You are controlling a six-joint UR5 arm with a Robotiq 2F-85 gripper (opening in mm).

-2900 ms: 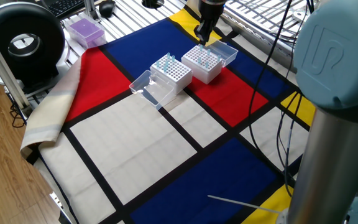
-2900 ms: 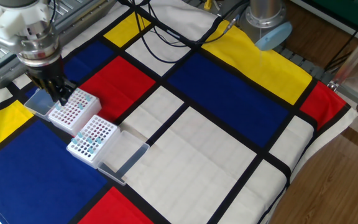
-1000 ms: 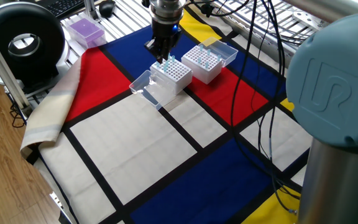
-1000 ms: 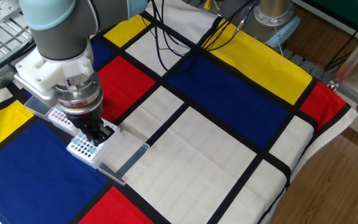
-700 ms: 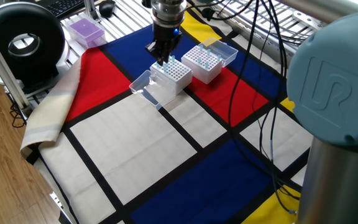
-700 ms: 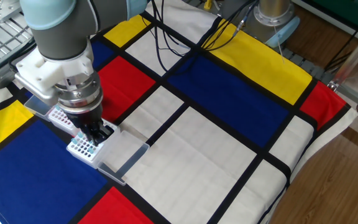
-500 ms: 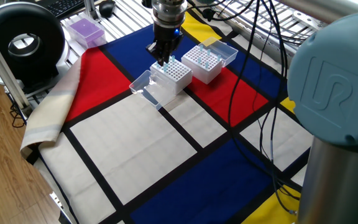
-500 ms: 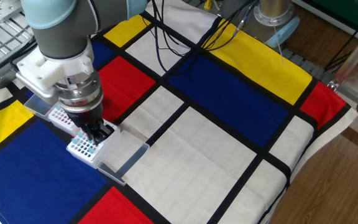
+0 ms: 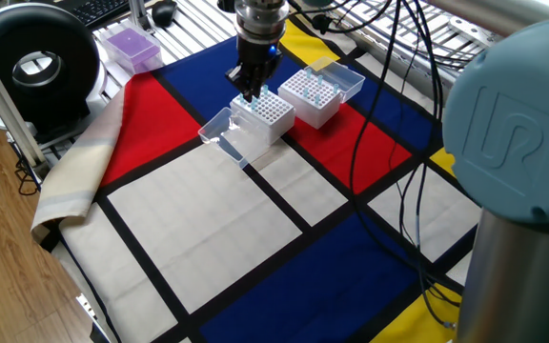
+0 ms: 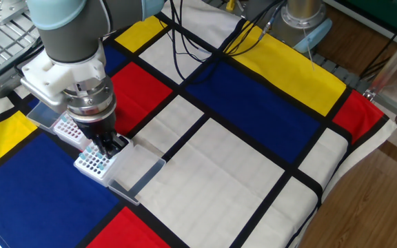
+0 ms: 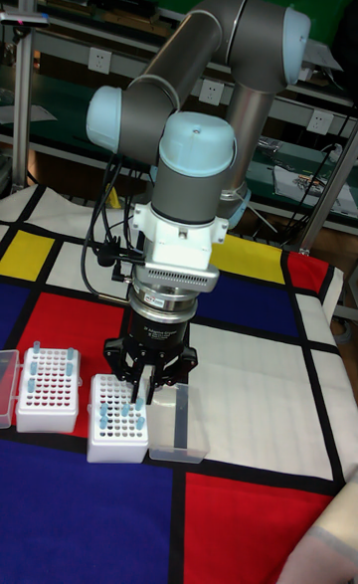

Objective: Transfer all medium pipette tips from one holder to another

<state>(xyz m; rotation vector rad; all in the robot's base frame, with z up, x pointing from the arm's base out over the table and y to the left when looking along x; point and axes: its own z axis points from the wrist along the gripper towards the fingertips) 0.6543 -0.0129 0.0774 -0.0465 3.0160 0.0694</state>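
The pincer [image 11: 140, 386] is hanging straight down over one white rack [image 11: 116, 432], probably so it can pick a tip cleanly out of a hole. Its fingers are standing close together on what looks like one pale blue tip, though the grip is too small to confirm. Other medium pipette tips [image 11: 105, 413] are sitting directly beneath the pincer in that rack; more are waiting in the second rack [image 11: 49, 387] just beside it on the counter [image 10: 253, 172].
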